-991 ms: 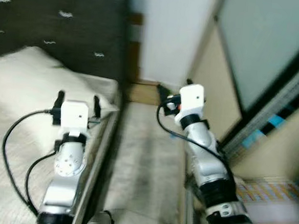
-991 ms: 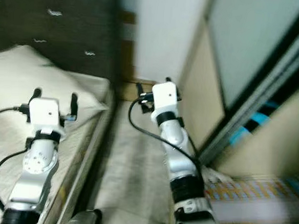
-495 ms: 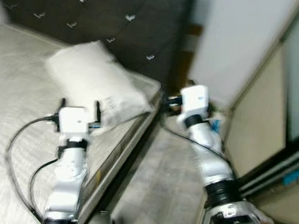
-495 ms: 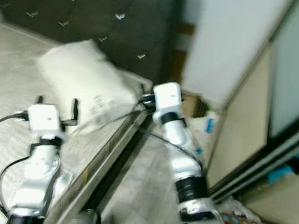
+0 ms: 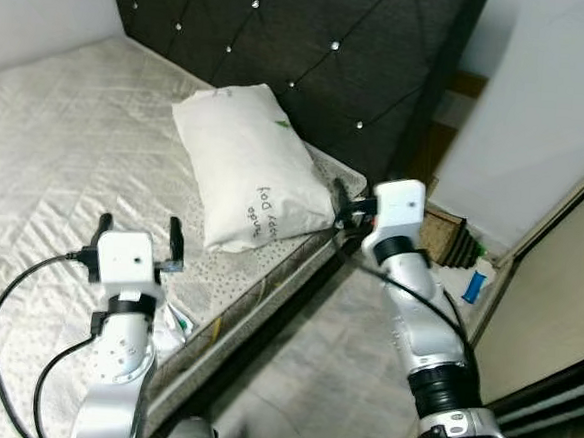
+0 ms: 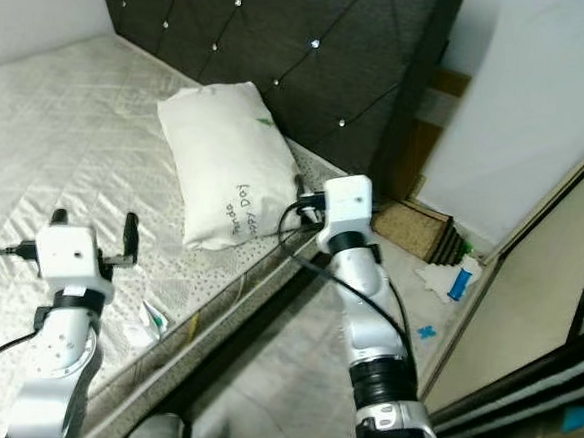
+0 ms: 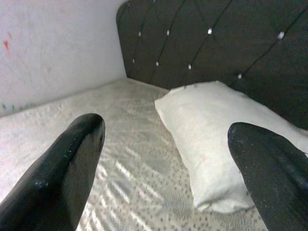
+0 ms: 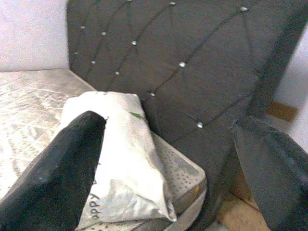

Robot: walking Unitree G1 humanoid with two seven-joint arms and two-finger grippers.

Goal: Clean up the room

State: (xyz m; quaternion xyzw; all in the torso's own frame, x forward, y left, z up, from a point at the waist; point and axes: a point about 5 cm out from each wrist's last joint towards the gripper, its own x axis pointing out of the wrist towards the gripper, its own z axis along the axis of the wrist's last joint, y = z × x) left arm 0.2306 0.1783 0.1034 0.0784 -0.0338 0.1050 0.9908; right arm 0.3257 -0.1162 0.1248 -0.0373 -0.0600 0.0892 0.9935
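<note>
From the head, the left claw [image 5: 138, 236] hangs wide open over the bed [image 5: 57, 132]. One white pillow [image 5: 250, 171] lies just ahead of it, by the dark headboard [image 5: 314, 40]. The right claw [image 6: 306, 208] sits at the pillow's near corner. A small wrapper [image 6: 151, 316] lies beside the left arm.

In the left wrist view, one pillow [image 7: 221, 139] sits ahead between two wide fingers [image 7: 62, 173].

In the right wrist view, the fingers [image 8: 57, 178] are wide too, with the pillow [image 8: 120, 144] close.

A clumsy push could knock the pillow off the bed edge
</note>
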